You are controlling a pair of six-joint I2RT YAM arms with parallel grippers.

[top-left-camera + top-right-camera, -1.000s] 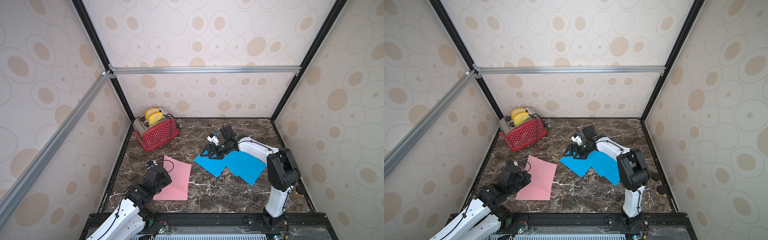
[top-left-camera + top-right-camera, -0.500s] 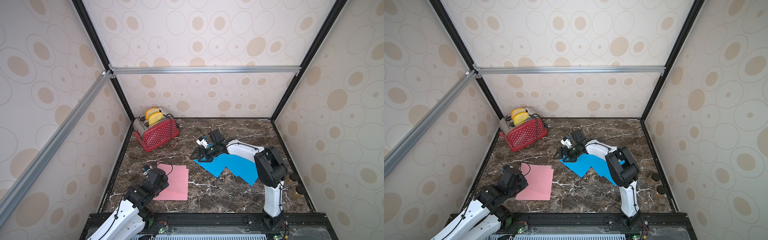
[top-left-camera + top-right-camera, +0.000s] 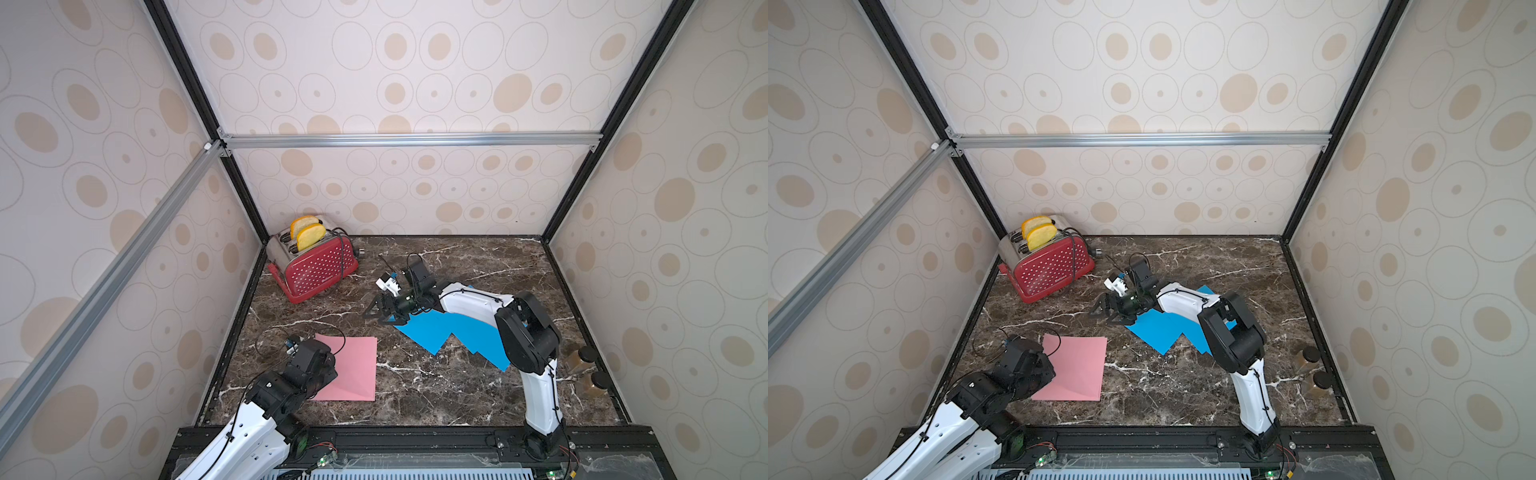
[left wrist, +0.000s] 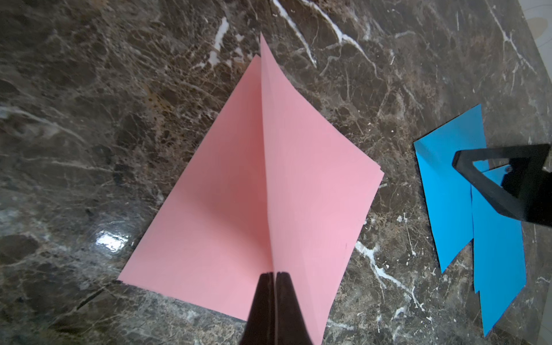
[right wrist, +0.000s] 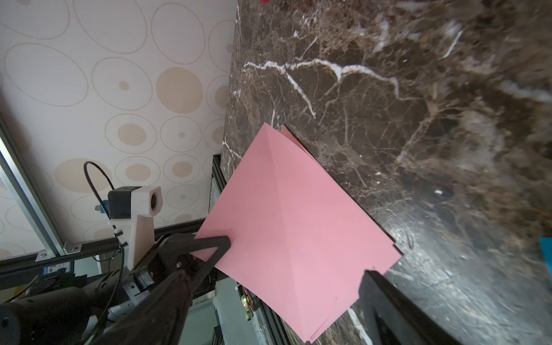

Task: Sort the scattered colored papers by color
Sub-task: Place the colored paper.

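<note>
Pinch on pink paper (image 4: 224, 194) shows only wrist-side.

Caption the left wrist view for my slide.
Left end effector pinches pink paper into a ridge; blue papers lie nearby.

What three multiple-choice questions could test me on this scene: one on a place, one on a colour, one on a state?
1. Where does the toaster stand?
A) back left corner of the table
B) front right corner
C) centre

2. What colour is the paper pinched by the left hand?
A) blue
B) yellow
C) pink

3. How is the right hand?
A) shut on a blue sheet
B) open and empty
C) shut on toast

Answers:
1 A, both top views show it against the far left walls.
2 C, the left wrist view shows the hand closed on a pink corner.
3 B, it gapes wide with nothing in it.
</note>
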